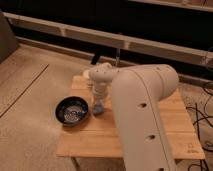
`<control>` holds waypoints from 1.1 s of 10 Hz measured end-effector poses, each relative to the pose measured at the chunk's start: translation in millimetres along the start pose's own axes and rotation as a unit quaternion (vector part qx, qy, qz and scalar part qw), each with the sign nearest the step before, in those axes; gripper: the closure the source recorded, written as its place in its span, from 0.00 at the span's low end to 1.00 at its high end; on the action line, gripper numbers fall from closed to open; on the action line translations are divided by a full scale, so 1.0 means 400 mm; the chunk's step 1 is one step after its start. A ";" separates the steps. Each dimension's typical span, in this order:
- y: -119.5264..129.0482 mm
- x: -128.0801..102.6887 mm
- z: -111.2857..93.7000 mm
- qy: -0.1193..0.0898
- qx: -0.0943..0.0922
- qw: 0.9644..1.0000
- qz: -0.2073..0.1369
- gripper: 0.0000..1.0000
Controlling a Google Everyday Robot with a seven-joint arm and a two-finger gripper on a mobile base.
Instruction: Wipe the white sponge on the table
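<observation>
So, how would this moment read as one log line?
gripper: low at light wooden plank table | beside: round black bowl | contact with bowl: cannot tell
</observation>
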 end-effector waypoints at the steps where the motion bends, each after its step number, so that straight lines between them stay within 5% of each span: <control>1: -0.005 0.018 0.005 0.005 0.002 1.000 0.003 0.81; 3: 0.000 0.047 0.016 0.015 -0.013 1.000 0.013 0.81; 6: -0.026 0.058 0.012 0.010 -0.113 0.991 0.064 0.81; 7: -0.053 0.059 0.009 0.005 -0.133 0.988 0.079 0.81; 11: -0.166 0.079 0.030 0.004 -0.173 0.977 0.121 0.81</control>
